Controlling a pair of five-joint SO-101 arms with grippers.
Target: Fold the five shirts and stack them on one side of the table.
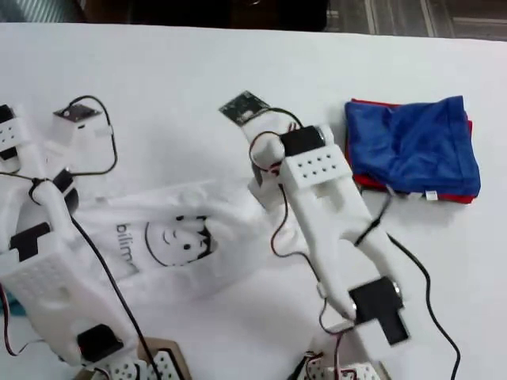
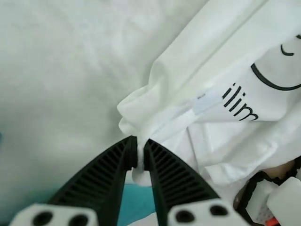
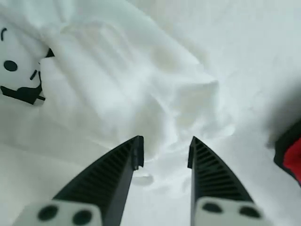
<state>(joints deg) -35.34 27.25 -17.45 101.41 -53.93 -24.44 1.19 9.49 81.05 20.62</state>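
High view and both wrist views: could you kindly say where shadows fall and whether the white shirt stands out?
High view: even light; the white printed cloth shirt barely separates from the white table. Left wrist view: fold shadows outline cloth pinched in the left hand. Right wrist view: soft crease shading, darkness beside the red cloth.

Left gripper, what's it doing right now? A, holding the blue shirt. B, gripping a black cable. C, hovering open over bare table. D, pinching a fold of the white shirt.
D: in the left wrist view, the left gripper has its jaws closed on a bunched edge of the white shirt. In the high view, the blue shirt lies folded on the red cloth.
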